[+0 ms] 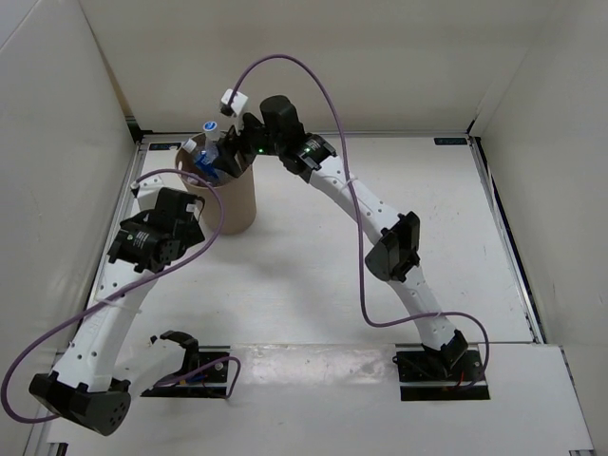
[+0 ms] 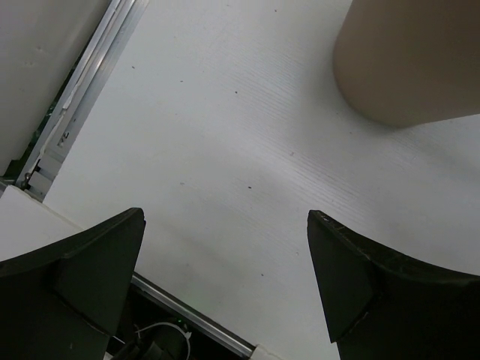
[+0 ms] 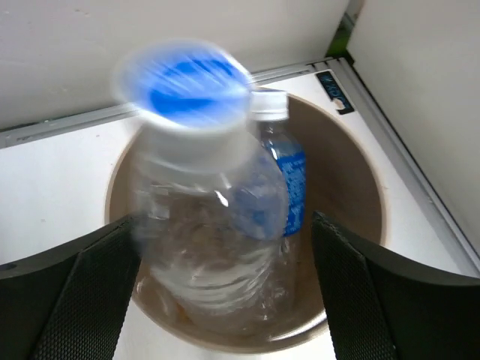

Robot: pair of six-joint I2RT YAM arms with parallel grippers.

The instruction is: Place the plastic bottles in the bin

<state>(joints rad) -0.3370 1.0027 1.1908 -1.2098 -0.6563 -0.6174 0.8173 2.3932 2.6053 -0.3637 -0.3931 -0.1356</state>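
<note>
The tan bin (image 1: 236, 204) stands at the back left of the table. My right gripper (image 1: 228, 152) is open right above its mouth. In the right wrist view a clear bottle (image 3: 202, 232) with a blue-topped white cap hangs motion-blurred between my spread fingers (image 3: 223, 221), its lower part inside the bin (image 3: 360, 172). A second clear bottle with a blue label (image 3: 291, 176) leans in the bin behind it. Two caps (image 1: 211, 126) stick out above the rim. My left gripper (image 1: 185, 211) is open and empty (image 2: 225, 216), just left of the bin (image 2: 409, 67). No orange bottle is clearly visible.
White enclosure walls stand close behind and to the left of the bin. A metal rail (image 2: 82, 82) runs along the table's left edge. A purple cable (image 1: 285, 62) loops above the right arm. The raised front ledge (image 1: 313, 370) holds the arm bases.
</note>
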